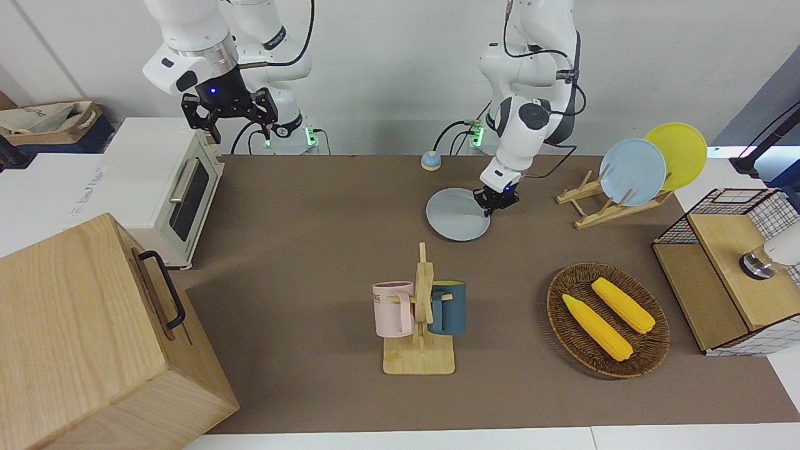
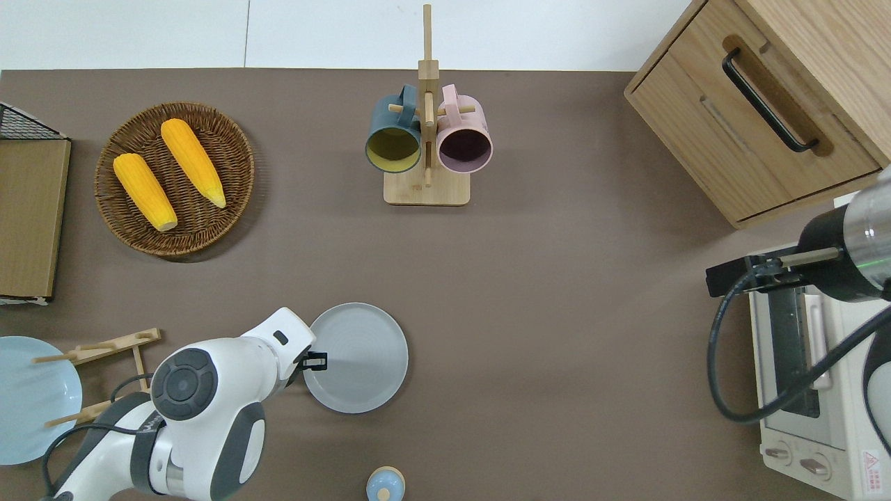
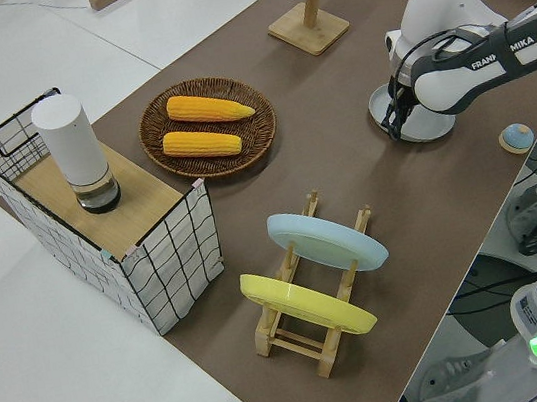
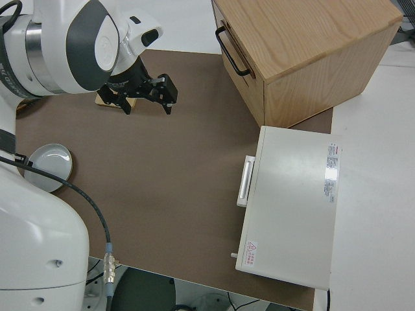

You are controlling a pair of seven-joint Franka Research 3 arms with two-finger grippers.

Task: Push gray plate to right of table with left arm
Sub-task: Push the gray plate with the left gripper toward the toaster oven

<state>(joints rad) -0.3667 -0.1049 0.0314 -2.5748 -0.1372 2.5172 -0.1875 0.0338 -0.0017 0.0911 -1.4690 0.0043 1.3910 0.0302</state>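
Note:
The gray plate (image 1: pixel 457 214) lies flat on the brown table (image 2: pixel 557 313), nearer to the robots than the mug rack; it also shows in the overhead view (image 2: pixel 356 358), the left side view (image 3: pixel 434 126) and the right side view (image 4: pixel 48 166). My left gripper (image 2: pixel 314 360) is low at the table and touches the plate's rim on the side toward the left arm's end; it also shows in the front view (image 1: pixel 497 201). My right gripper (image 1: pixel 237 125) is open, empty and parked.
A mug rack (image 2: pixel 426 139) with two mugs stands mid-table. A wicker basket (image 2: pixel 230 139) holds two corn cobs. A dish rack (image 1: pixel 600 206) holds a bluer plate (image 1: pixel 632 172) and a yellow plate (image 1: pixel 681 150). A small bell (image 2: pixel 385 483), a toaster oven (image 1: pixel 178 187) and a wooden cabinet (image 2: pixel 759 104) stand nearby.

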